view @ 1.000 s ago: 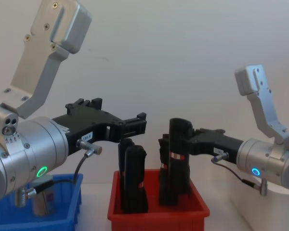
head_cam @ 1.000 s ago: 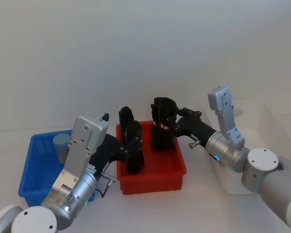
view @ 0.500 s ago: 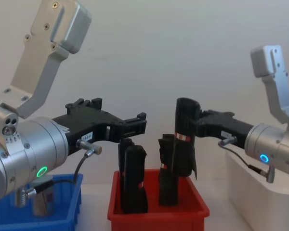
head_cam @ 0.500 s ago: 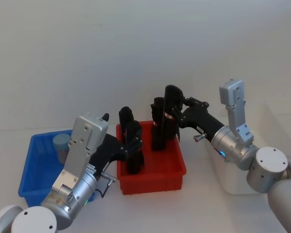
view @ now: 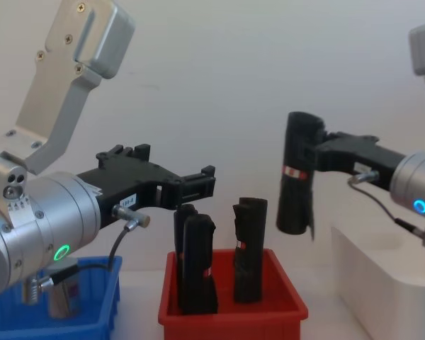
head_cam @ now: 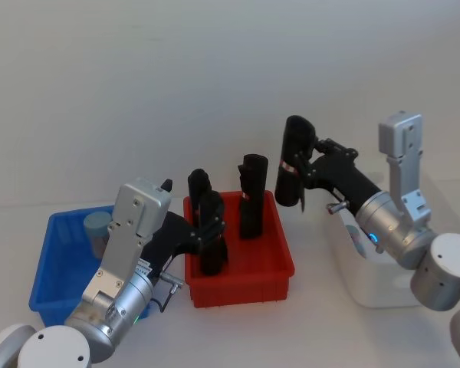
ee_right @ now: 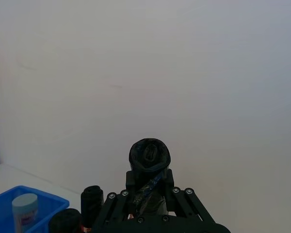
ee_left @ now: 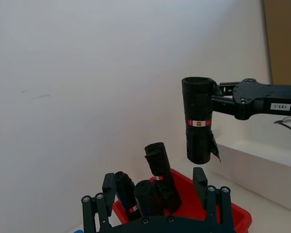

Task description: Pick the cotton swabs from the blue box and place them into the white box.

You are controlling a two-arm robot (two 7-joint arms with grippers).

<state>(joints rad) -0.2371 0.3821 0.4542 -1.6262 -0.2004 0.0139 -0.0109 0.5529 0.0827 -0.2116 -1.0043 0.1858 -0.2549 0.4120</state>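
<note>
- Head view looks moderately down from above; chest view looks level, close.
- Both share the red bin (head_cam: 241,261) (view: 232,312).
- Wrist views face the wall.

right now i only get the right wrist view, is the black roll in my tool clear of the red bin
Observer: Yes. The right tool holds the black roll upright, its bottom above the rim of the red bin.
Operator: where's the white box from there
Observer: The white box sits lower and to the right; the roll isn't over it yet.
Operator: and the left tool
Observer: The left tool is open and empty, near the red bin's left side.
</note>
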